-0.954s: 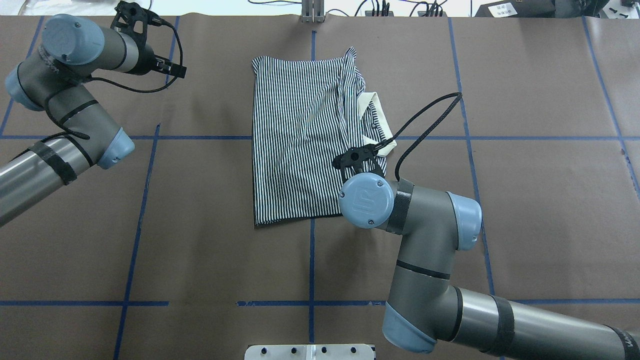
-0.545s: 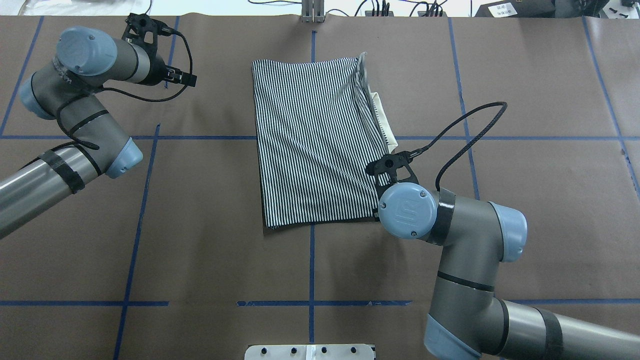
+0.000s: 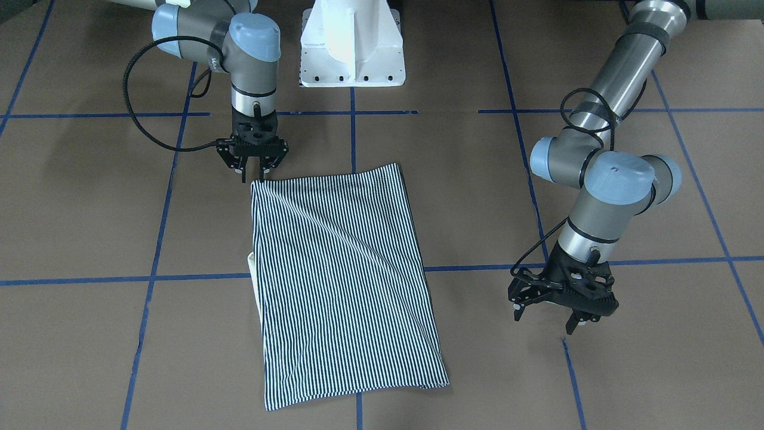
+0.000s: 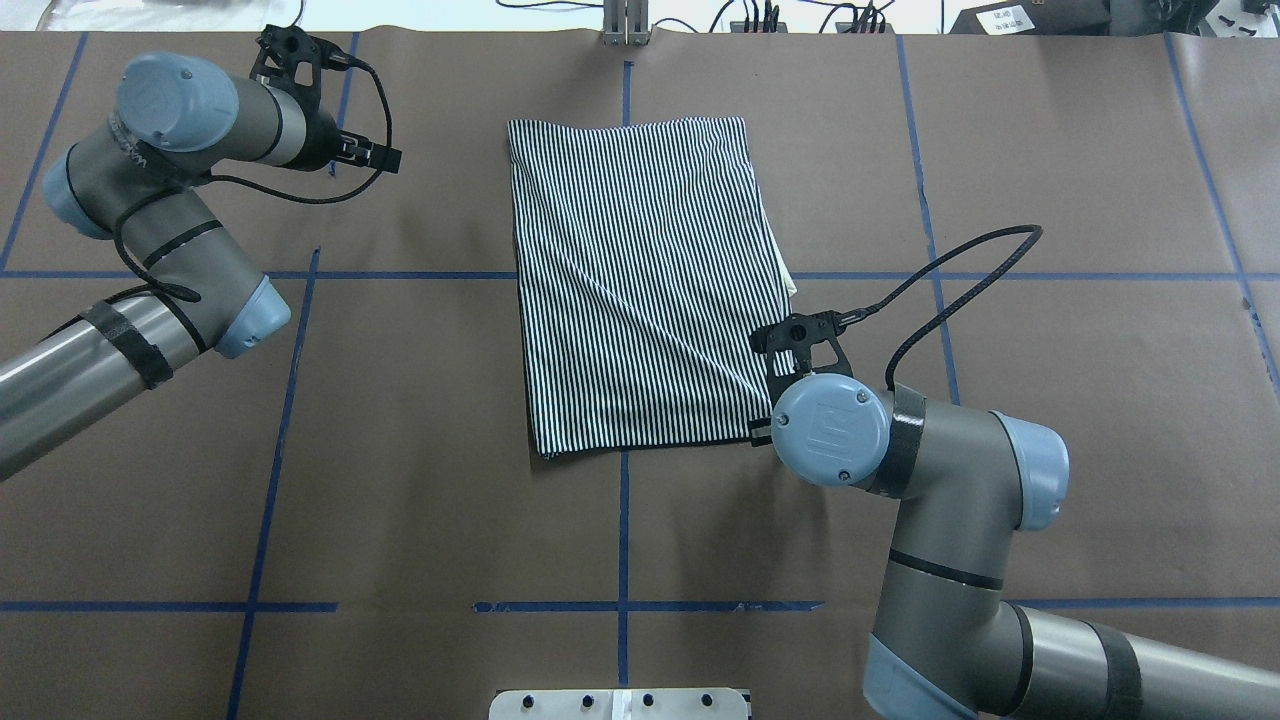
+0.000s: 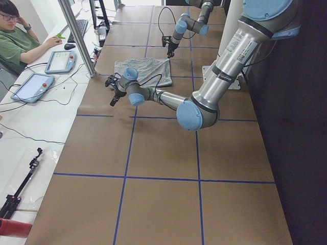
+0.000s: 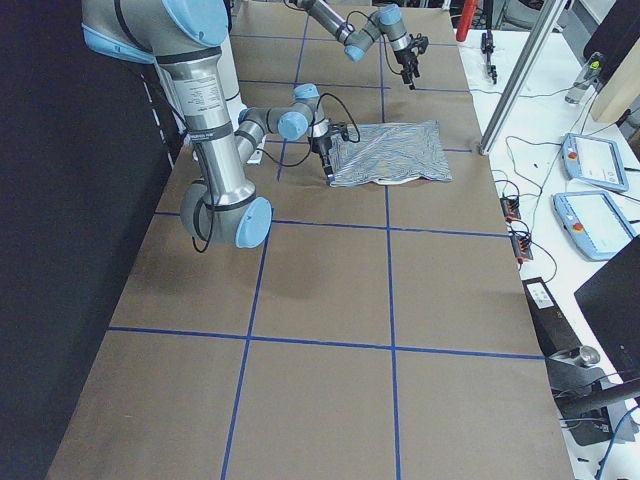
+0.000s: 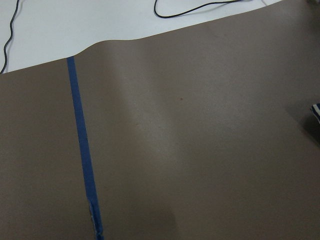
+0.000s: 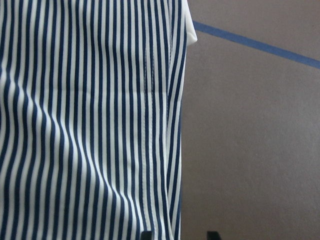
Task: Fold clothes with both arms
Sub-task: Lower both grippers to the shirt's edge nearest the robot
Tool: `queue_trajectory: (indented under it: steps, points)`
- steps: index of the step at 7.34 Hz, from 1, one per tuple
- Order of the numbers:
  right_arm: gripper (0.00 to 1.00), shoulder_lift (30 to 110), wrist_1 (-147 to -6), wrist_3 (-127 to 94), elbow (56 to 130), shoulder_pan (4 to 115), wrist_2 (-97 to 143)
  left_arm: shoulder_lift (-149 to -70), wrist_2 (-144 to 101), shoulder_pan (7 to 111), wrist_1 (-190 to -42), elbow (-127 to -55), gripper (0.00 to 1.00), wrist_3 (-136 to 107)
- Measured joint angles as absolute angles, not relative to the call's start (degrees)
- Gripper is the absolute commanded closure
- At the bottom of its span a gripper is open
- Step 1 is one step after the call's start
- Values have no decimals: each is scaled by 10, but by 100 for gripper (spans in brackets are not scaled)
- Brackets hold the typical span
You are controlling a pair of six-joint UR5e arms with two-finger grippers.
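Observation:
The striped shirt [image 4: 640, 280] [image 3: 340, 280] lies folded into a flat rectangle at the table's middle. A sliver of its cream collar [image 3: 253, 269] peeks out from one long edge. My right gripper [image 3: 253, 173] [image 4: 763, 432] hangs over the shirt's corner nearest the robot. It is open: in the right wrist view its two fingertips [image 8: 146, 235] stand apart over the shirt's seamed edge [image 8: 150, 125]. My left gripper [image 3: 561, 316] [image 4: 290, 55] is open with nothing in it, over bare table well off to the shirt's side. The left wrist view shows only table and a scrap of the shirt [image 7: 316, 112].
Blue tape lines [image 4: 300, 400] grid the brown table cover. The white pedestal base [image 3: 352, 48] stands at the robot's side. Cables [image 4: 760, 15] lie past the far edge. A seated person [image 5: 15, 41] and control tablets [image 5: 30, 87] are beside that edge.
My right gripper moved right and toward the robot, drawing the shirt's bunched top layer over the collar; the shirt now lies flat. The left arm shifted slightly right.

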State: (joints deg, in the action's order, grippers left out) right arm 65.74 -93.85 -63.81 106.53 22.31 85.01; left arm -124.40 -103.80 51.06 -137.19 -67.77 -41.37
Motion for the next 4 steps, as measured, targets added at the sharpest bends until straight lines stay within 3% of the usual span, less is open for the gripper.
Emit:
queue_trajectory:
  steps: [4]
  points:
    - [0, 710, -690, -734, 1064, 270, 928, -1190, -1088, 452, -1366, -809, 0, -552]
